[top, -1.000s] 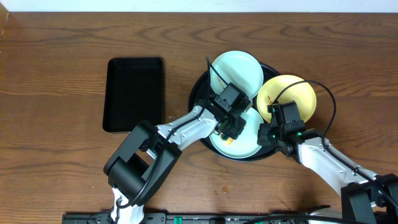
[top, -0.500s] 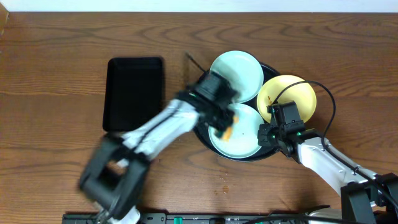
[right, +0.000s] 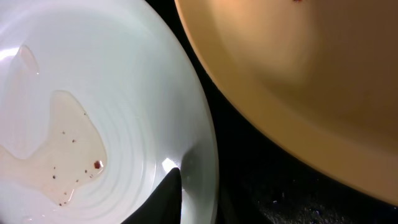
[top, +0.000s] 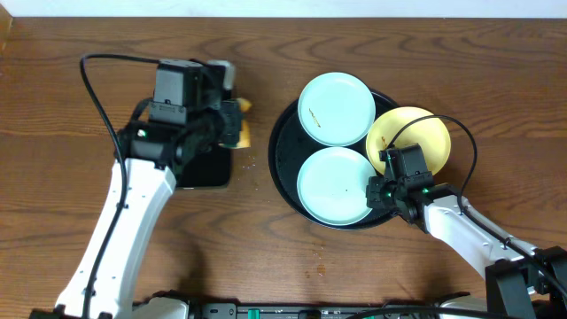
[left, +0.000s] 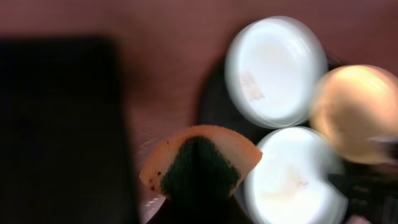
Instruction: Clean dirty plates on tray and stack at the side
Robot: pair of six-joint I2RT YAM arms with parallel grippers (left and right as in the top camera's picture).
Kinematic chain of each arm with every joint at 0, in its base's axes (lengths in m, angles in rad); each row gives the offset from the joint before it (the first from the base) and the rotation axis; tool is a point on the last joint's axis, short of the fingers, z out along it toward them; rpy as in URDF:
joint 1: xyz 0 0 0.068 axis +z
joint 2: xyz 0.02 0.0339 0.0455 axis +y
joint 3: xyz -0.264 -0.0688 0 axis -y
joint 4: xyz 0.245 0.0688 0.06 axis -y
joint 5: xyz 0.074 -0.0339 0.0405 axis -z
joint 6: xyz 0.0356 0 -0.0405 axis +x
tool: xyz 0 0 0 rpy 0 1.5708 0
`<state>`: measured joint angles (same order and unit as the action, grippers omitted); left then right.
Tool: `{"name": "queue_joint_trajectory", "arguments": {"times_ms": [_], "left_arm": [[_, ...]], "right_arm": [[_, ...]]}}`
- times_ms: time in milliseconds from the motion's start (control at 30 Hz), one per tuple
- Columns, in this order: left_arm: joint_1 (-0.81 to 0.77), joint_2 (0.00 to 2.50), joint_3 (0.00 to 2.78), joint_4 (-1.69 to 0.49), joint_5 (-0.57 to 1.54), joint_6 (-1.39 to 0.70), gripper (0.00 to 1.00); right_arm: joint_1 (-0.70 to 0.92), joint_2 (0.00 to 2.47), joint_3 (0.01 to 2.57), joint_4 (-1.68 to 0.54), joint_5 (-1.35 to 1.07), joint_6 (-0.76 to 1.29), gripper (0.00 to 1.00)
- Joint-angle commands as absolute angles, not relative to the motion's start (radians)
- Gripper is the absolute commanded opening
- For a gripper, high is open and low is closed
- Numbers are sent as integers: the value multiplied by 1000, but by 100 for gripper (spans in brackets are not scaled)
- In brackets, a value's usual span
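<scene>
The round black tray [top: 282,151] holds two mint-blue plates, one at the back [top: 337,108] and one at the front [top: 334,186]. The yellow plate [top: 412,137] leans on its right rim. My right gripper [top: 381,190] is closing on the front plate's right rim. In the right wrist view its finger [right: 176,190] lies on that plate [right: 93,112], which carries a wet smear with brown specks, beside the yellow plate [right: 298,74]. My left gripper [top: 232,124] is shut on a yellow-green sponge [top: 241,133], left of the tray. The sponge [left: 199,165] is sharp in the left wrist view.
A smaller rectangular black tray [top: 205,173] lies on the left, mostly hidden under my left arm. Bare wood tabletop [top: 266,257] lies in front of and behind the trays. Small crumbs [top: 317,252] lie in front of the round tray.
My left arm has swung from the front mint plate away to the left with the sponge, now at the rectangular tray's right edge. The right arm has not moved.
</scene>
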<state>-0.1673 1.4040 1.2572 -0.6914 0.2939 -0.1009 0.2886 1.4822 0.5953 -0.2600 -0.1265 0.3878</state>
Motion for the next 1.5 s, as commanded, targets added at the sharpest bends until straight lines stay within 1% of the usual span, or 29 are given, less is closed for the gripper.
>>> {"name": "queue_joint_trajectory", "arguments": {"times_ms": [0,167,233,333,567,600,633,667,733,767,800,833,867,1000,1167,1333,1467], "left_arm": [[-123,1459,1245,-720,189,-92,8],[-70,1583,1244,-709,182,-91,8],[-51,1632,1244,-696,141,-91,8],[-23,1713,1244,-667,68,-91,8],[-4,1861,1244,-590,62,-87,9],[-4,1876,1244,-580,62,-87,15],[-4,1890,1244,-570,58,-87,23],[-4,1901,1244,-561,57,-86,36],[-4,1910,1244,-555,57,-83,54],[-4,1910,1244,-555,57,-84,61],[-4,1910,1244,-555,58,-84,73],[-4,1910,1244,-555,59,-84,79],[-4,1910,1244,-556,59,-84,83],[-4,1910,1244,-556,59,-84,84],[-4,1910,1244,-556,59,-84,85],[-4,1910,1244,-555,59,-84,86],[-4,1910,1244,-556,59,-84,87]], "right_arm": [[295,1499,582,-270,-113,384,13],[295,1500,580,-276,-113,384,8],[295,1501,580,-277,-113,384,7],[295,1502,580,-277,-113,384,7],[295,1502,580,-276,-112,384,6],[295,1502,580,-276,-113,384,6],[295,1502,580,-276,-113,384,4],[295,1502,580,-276,-113,384,1],[295,1502,580,-274,-112,381,1],[295,1501,581,-272,-112,369,1],[295,1498,585,-272,-112,360,1],[295,1495,591,-273,-112,357,1],[295,1487,603,-283,-112,357,1],[295,1449,661,-339,-99,349,1],[295,1388,771,-441,-25,294,1],[313,1351,896,-579,153,212,1],[379,1346,980,-636,299,204,1]]}}
